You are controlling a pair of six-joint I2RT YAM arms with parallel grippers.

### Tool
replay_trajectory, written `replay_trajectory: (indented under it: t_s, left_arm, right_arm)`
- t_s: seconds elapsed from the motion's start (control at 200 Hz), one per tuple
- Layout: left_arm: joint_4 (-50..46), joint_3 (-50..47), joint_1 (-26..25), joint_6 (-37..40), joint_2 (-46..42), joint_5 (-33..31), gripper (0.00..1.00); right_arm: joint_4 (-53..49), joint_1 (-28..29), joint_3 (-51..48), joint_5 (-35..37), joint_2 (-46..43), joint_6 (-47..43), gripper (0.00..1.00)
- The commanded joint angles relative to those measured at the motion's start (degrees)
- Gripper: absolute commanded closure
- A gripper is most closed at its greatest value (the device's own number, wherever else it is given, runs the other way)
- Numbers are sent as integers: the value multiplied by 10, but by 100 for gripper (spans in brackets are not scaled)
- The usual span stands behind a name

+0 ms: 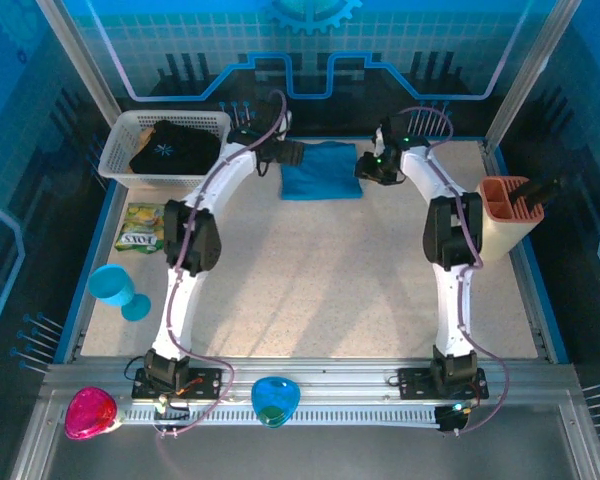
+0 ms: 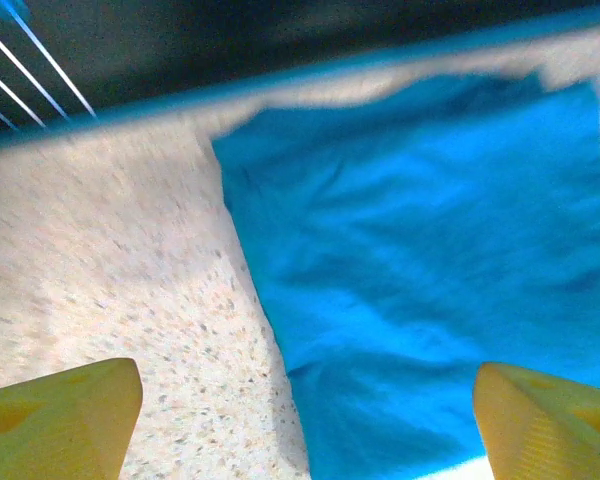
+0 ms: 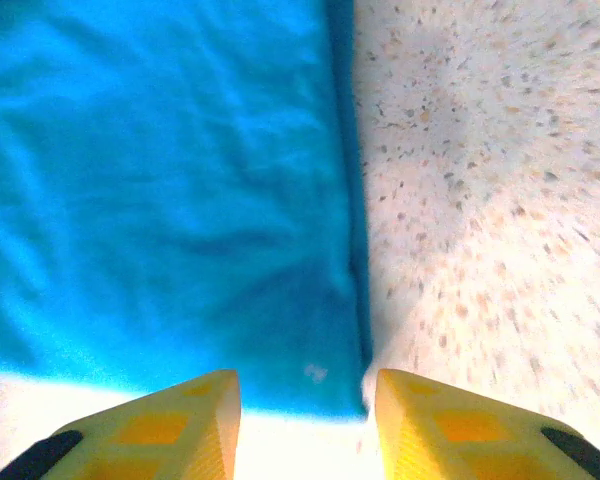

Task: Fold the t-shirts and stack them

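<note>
A folded teal-blue t-shirt (image 1: 322, 170) lies flat at the back middle of the table. My left gripper (image 1: 292, 153) hovers at its left edge. In the left wrist view that gripper (image 2: 305, 435) stands wide open over the shirt's (image 2: 420, 230) edge, nothing between its yellow fingers (image 2: 60, 425). My right gripper (image 1: 366, 166) is at the shirt's right edge. In the right wrist view it (image 3: 308, 425) is open, the shirt's (image 3: 160, 200) corner lying flat just ahead of the fingertips (image 3: 180, 420). The black t-shirt (image 1: 170, 148) with a pale starburst sits bunched in the basket.
A white basket (image 1: 120, 150) stands at the back left. A yellow snack bag (image 1: 140, 228) and a light-blue cup (image 1: 115, 288) lie along the left side. A tan holder (image 1: 510, 215) stands at the right edge. The blue back rail (image 2: 280, 85) runs behind the shirt.
</note>
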Motion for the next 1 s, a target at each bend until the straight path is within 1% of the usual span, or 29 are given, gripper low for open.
replay_trajectory:
  t_s: [0.0,0.115,0.135,0.23,0.315,0.37,0.47,0.571,0.656,0.681,0.736,0.766,0.801,0.836,0.881,0.946,0.991]
  left_arm:
    - [45,-87,-15,17,-117,-21,12]
    - [114,-235,-22,14,-235,-19,11]
    - [125,-255,-21,11,-254,-18,9]
    - [165,-357,-20,17,-347,-24,5]
    - [208,-449,-18,23,-428,-38,1]
    - [236,-508,-13,22,-476,-46,1]
    - [297,-626,0,17,-562,-65,1]
    - [402,-773,7,30,-647,-99,1]
    - [519,-906,9,61,-717,-106,1]
    - [555,-945,9,76,-734,-103,1]
    - [640,-1026,9,100,-765,-115,1]
    - [678,-1059,10,99,-775,-141,1]
    - [702,-1089,12,97,-784,-174,1]
    - [705,-1108,16,96,-790,-201,1]
    - [702,-1126,23,99,-791,-220,1]
    - [725,-1153,35,103,-780,-230,1]
    - [762,-1172,46,99,-764,-225,1]
  right_arm:
    - [16,-12,-68,-6,-109,-30,56]
    - [54,-15,-169,-30,-200,-54,51]
    - [62,-17,-188,-34,-217,-60,49]
    - [101,-23,-284,-37,-303,-80,43]
    - [136,-34,-368,-35,-381,-93,41]
    - [158,-44,-419,-34,-429,-105,39]
    - [212,-67,-519,-17,-509,-131,39]
    - [283,-90,-624,9,-586,-140,39]
    - [388,-104,-738,26,-649,-154,38]
    - [426,-104,-773,37,-664,-157,31]
    - [515,-106,-848,66,-694,-156,17]
    - [554,-107,-881,78,-707,-158,11]
    - [597,-106,-913,86,-718,-161,7]
    - [626,-107,-936,87,-725,-173,6]
    - [650,-107,-954,82,-728,-190,6]
    - [677,-107,-969,83,-722,-198,6]
    - [696,-107,-973,81,-711,-201,6]
